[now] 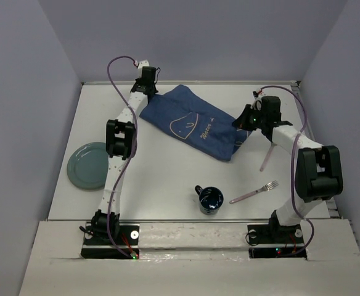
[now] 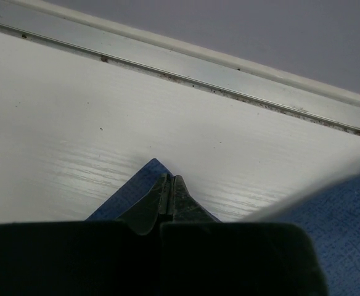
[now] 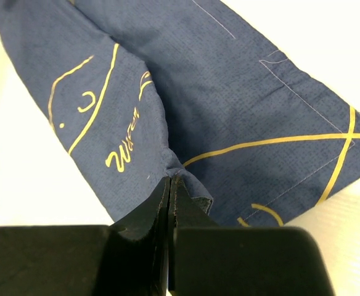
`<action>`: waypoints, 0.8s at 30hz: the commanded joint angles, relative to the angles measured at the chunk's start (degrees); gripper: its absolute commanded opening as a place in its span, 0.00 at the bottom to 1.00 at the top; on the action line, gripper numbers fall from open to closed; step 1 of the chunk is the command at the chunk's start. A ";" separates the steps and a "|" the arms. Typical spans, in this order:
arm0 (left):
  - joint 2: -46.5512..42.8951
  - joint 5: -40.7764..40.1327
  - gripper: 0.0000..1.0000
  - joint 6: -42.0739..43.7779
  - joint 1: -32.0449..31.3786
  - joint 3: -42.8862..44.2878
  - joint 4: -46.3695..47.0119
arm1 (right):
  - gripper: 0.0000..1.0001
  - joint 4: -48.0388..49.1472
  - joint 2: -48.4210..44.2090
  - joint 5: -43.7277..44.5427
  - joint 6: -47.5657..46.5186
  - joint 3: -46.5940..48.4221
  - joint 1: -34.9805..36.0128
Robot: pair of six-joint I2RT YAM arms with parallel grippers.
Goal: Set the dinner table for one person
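The white dinner table [image 1: 161, 185] carries a blue cloth placemat [image 1: 192, 120] with line drawings, lying folded and rumpled at the far middle. My left gripper [image 1: 150, 94] is shut on the placemat's far left corner; the left wrist view shows the closed fingertips [image 2: 169, 179] pinching that blue corner [image 2: 127, 194] just above the table [image 2: 75, 111]. My right gripper [image 1: 240, 121] is shut on the placemat's right edge; the right wrist view shows the closed gripper [image 3: 169, 180] on a raised fold of the cloth [image 3: 229, 92].
A grey-green plate [image 1: 89, 165] lies at the left edge. A dark blue mug [image 1: 211, 199] stands near the front middle, a pink-handled fork [image 1: 254, 192] to its right. Another pale pink utensil [image 1: 266, 157] lies under the right arm. A raised rail [image 2: 229, 74] borders the far edge.
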 commanded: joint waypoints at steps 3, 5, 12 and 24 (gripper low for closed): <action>-4.39 -2.45 0.00 1.15 0.34 4.15 -1.06 | 0.00 3.10 -7.05 -0.42 0.29 -1.71 0.28; -8.86 -2.27 0.00 1.15 0.34 4.42 -1.76 | 0.00 3.10 -9.59 -0.07 0.64 -2.14 0.28; -21.78 -0.69 0.00 -0.78 0.34 -6.52 1.47 | 0.00 2.49 -19.78 -0.07 1.78 -3.81 0.28; -58.85 3.43 0.00 -9.83 2.71 -53.72 25.72 | 0.00 -5.85 -29.47 4.94 0.12 -0.67 0.28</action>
